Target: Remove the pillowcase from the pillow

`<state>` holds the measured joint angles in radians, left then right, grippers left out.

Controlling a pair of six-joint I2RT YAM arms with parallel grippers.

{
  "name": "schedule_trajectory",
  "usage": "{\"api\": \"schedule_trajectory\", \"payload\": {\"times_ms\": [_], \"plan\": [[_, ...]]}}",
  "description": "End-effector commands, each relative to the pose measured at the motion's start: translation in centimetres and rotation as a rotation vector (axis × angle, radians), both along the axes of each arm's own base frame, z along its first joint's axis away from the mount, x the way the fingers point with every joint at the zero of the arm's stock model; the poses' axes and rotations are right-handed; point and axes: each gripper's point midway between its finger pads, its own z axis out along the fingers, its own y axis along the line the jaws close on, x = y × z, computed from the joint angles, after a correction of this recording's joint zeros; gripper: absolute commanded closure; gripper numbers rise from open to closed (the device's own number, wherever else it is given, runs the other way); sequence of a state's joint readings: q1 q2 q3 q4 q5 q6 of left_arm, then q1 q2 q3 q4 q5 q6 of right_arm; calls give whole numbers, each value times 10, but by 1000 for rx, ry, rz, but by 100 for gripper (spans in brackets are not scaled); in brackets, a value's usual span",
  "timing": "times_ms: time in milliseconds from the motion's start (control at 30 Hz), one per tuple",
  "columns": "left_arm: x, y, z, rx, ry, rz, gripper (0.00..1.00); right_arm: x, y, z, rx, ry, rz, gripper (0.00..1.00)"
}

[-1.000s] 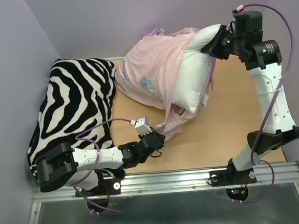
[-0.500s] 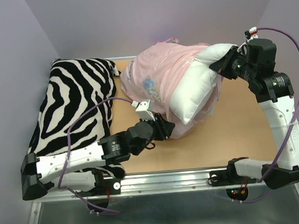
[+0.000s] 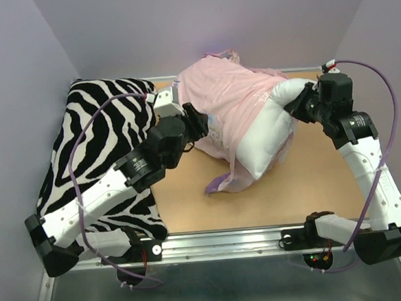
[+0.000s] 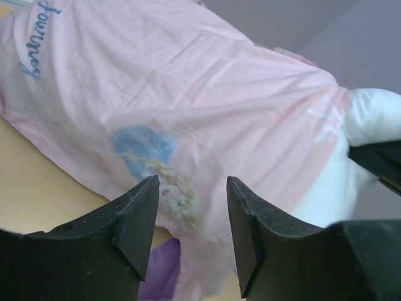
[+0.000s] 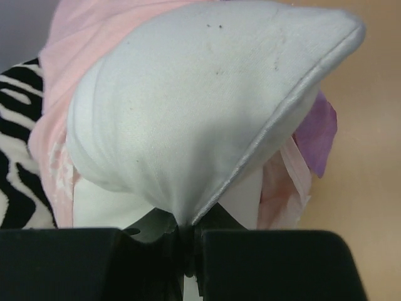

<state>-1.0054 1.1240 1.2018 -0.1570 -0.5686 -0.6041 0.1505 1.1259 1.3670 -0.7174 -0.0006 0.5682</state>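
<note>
Your table [image 3: 313, 184] carries two big soft things. The zebra-striped pillow [image 3: 96, 137] fills the left side. The pink bundle sits at the far centre, just beside it.

The pillowcase [image 3: 224, 97] is turned pale side out and bunched over the far-left part of the bundle. A purple flap [image 3: 220, 183] of it trails onto the wood towards you. The pillow [image 3: 268, 132] sticks out of it on the right, bare and white. Its long axis runs diagonally, from the raised far-right corner down to the near-left, where it meets the flap.

Your right gripper [image 3: 299, 106] is clenched on that raised corner. In the right wrist view the white fabric is pinched in the closed jaws. Your left gripper [image 4: 188, 207] has its jaws parted with nothing between them. It faces the princess print [image 4: 160, 169] on the pillowcase's left flank, and you cannot tell whether it touches the cloth.

A second ago your left gripper was low at the near edge, closed on the pillowcase's hem. It has since let go and moved up and away from you. The hem now lies slack on the table. Your right gripper has kept its hold and brought the corner nearer to you.
</note>
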Motion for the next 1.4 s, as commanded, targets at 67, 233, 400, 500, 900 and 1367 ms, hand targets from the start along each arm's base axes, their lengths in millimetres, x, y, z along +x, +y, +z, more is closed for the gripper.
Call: {"api": "schedule_trajectory", "payload": {"times_ms": [67,233,400,500,900,1367], "plan": [[57,-17,-7,58,-42,-94,41,14,-40,-22,-83,-33,-161,99],[98,-22,-14,42,-12,-110,40,14,-60,-58,-120,54,-202,52],[121,-34,-15,53,1,-134,40,14,-49,-74,-70,95,-151,27],[137,-43,-17,75,-3,-129,40,9,-40,-74,-18,90,-120,23],[190,-55,-73,219,118,-61,27,-26,-25,-71,49,49,-58,9],[209,-66,-91,219,104,-60,35,-49,-15,-92,91,80,-12,8]]}}
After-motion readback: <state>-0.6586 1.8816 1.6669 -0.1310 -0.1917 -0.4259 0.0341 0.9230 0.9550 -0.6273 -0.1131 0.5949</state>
